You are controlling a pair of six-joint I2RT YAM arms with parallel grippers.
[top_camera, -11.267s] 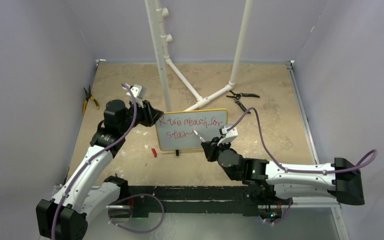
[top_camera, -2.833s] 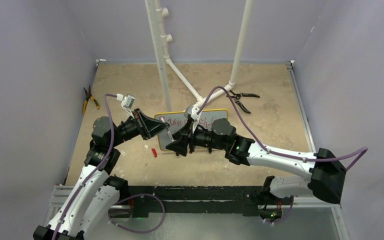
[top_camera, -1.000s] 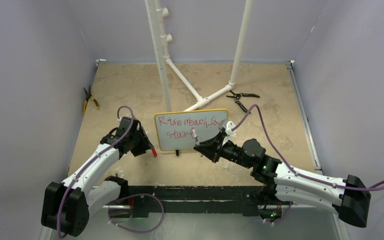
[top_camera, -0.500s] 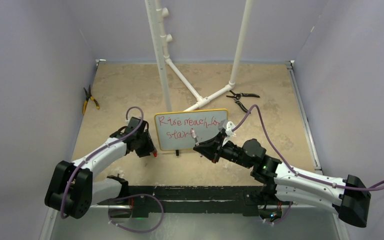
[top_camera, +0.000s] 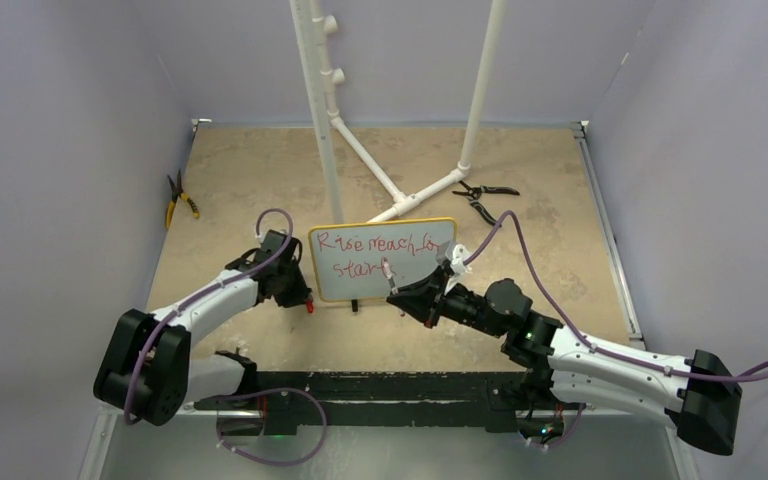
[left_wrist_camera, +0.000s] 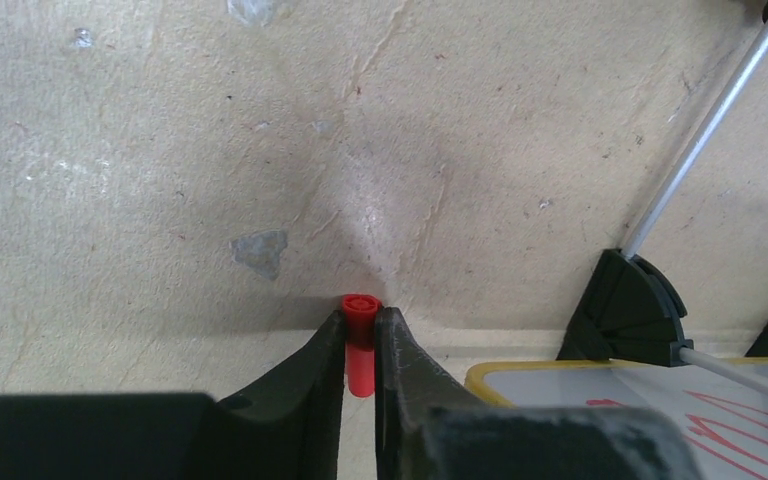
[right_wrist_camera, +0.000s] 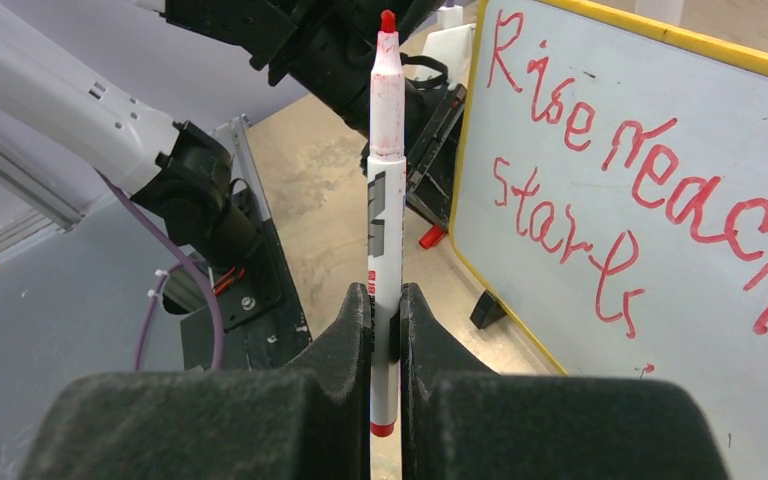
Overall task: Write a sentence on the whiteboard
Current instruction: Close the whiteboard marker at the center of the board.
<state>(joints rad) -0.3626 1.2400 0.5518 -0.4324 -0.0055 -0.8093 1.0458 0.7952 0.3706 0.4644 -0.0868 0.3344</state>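
Recapping is seemingly beginning: left gripper [left_wrist_camera: 360,325] jaws are pinching the small red plastic cap [left_wrist_camera: 360,372] at eight o'clock of the yellow-framed whiteboard [top_camera: 360,287]; right gripper [right_wrist_camera: 386,310] jaws are clamping the uncapped white marker [right_wrist_camera: 387,150], needing tip-to-cap aligning next.

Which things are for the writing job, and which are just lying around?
For the job: whiteboard, sentence, marker, red cap.
Just lying around: yellow pliers, black pliers, white pipe stand.
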